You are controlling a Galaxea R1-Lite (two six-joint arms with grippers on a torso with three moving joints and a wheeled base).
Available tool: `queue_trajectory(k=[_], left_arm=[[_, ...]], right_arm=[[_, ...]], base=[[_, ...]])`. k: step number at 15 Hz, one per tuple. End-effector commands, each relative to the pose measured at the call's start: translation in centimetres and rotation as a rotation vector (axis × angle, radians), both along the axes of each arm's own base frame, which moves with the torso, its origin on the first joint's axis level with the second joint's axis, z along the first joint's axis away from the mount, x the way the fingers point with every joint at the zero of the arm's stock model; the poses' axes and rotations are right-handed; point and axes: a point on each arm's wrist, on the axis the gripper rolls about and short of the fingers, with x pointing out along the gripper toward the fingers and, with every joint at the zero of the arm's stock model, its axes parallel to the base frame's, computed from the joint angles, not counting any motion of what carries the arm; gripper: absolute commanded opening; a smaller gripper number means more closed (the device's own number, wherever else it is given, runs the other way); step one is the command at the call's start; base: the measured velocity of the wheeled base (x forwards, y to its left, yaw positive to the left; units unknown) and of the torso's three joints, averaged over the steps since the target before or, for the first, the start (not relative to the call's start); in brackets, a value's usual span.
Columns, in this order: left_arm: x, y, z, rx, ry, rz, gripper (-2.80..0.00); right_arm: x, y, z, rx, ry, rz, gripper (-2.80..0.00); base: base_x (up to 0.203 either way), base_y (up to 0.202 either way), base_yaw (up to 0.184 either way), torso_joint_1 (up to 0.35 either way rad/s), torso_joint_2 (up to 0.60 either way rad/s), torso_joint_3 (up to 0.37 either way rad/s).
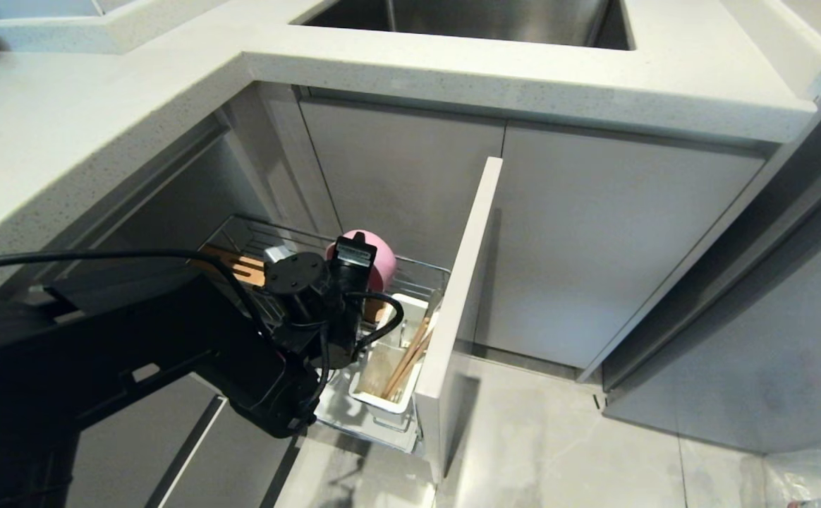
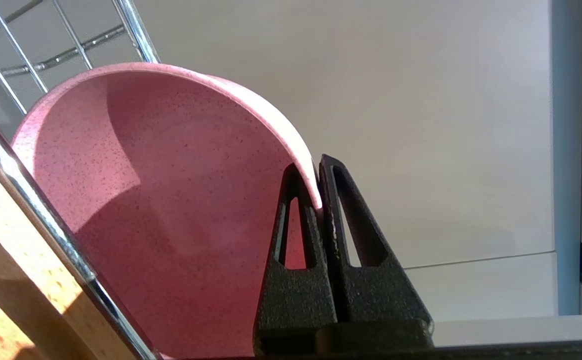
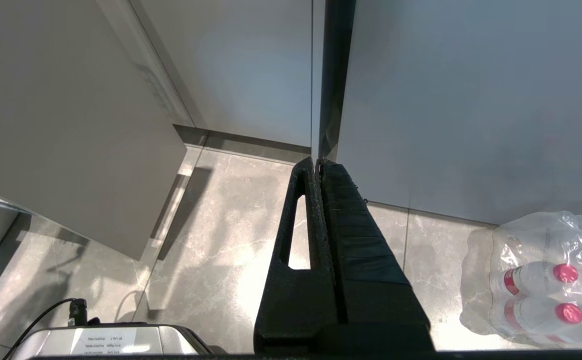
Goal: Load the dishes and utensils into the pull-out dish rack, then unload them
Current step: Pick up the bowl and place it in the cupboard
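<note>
The pull-out dish rack [image 1: 421, 271] stands drawn out from under the counter, behind its narrow pale front panel [image 1: 461, 296]. A pink bowl [image 1: 381, 255] stands on edge in the wire basket, beside the slotted wooden strip [image 1: 238, 267]. My left gripper [image 2: 316, 169] is shut on the bowl's rim [image 2: 251, 97], one finger inside the bowl and one outside. Wooden chopsticks [image 1: 408, 358] lean in the white caddy [image 1: 410, 310] at the rack's front. The right gripper [image 3: 317, 163] hangs shut and empty over the floor.
The left arm [image 1: 171, 360] reaches in low from the left under the countertop [image 1: 495, 77], with a sink [image 1: 467, 17] above. Grey cabinet doors [image 1: 608, 247] stand to the right. A pack of bottles [image 3: 546, 285] lies on the floor.
</note>
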Motion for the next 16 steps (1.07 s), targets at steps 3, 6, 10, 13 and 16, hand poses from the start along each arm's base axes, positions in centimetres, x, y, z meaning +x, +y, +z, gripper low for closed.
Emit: queue_trajectory(k=[3, 6, 10, 13, 16], left_arm=[[-0.1, 0.1, 0.3, -0.01, -0.012, 0.006, 0.0], [-0.2, 0.1, 0.5, 0.0, -0.014, 0.011, 0.0], [-0.9, 0.3, 1.5, 0.035, -0.03, 0.027, 0.0], [-1.8, 0.2, 2.2, 0.058, -0.038, 0.028, 0.0], [-2.6, -0.4, 2.1, 0.152, 0.046, 0.046, 0.0]], right_arm=[[0.0, 0.0, 0.0, 0.0, 0.001, 0.0, -2.8], [0.0, 0.0, 0.0, 0.001, 0.001, 0.0, -2.8], [0.0, 0.0, 0.0, 0.001, 0.001, 0.0, -2.8], [0.0, 0.0, 0.0, 0.001, 0.001, 0.0, -2.8], [0.0, 0.0, 0.0, -0.001, 0.001, 0.0, -2.8]], base=[[0.0, 0.0, 0.0, 0.0, 0.0, 0.0], [0.0, 0.0, 0.0, 0.0, 0.0, 0.0], [0.0, 0.0, 0.0, 0.0, 0.0, 0.0], [0.0, 0.0, 0.0, 0.0, 0.0, 0.0], [0.0, 0.0, 0.0, 0.0, 0.0, 0.0]])
